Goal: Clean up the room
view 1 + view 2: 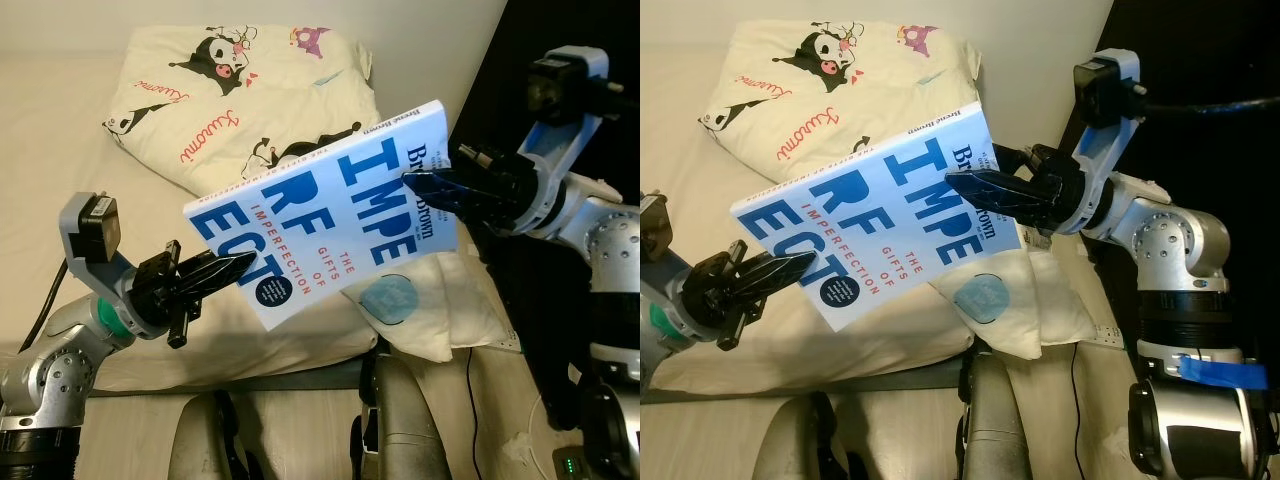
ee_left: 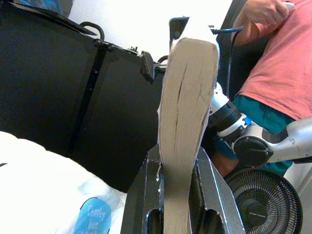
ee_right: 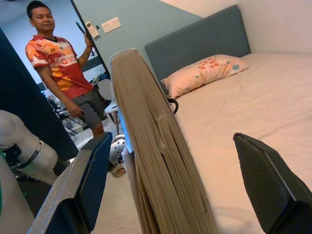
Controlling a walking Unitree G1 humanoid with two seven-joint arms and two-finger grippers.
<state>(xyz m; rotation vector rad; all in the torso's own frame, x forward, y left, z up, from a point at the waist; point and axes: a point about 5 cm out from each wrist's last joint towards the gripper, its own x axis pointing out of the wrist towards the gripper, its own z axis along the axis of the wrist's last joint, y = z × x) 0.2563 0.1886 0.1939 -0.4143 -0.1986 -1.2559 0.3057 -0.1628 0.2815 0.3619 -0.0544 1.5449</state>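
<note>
The left gripper (image 1: 232,268) is clenched on the book's (image 1: 330,215) lower corner at center frame, held up off the bed (image 1: 60,120). The right gripper (image 1: 965,185) is spread wide around the top edge, probably a handover so it can be put away.

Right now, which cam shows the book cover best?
Left eye view: the book faces the camera, blue title readable, left gripper and right gripper at opposite ends. Right eye view shows much the same. Both wrist views show just its page edges.
</note>
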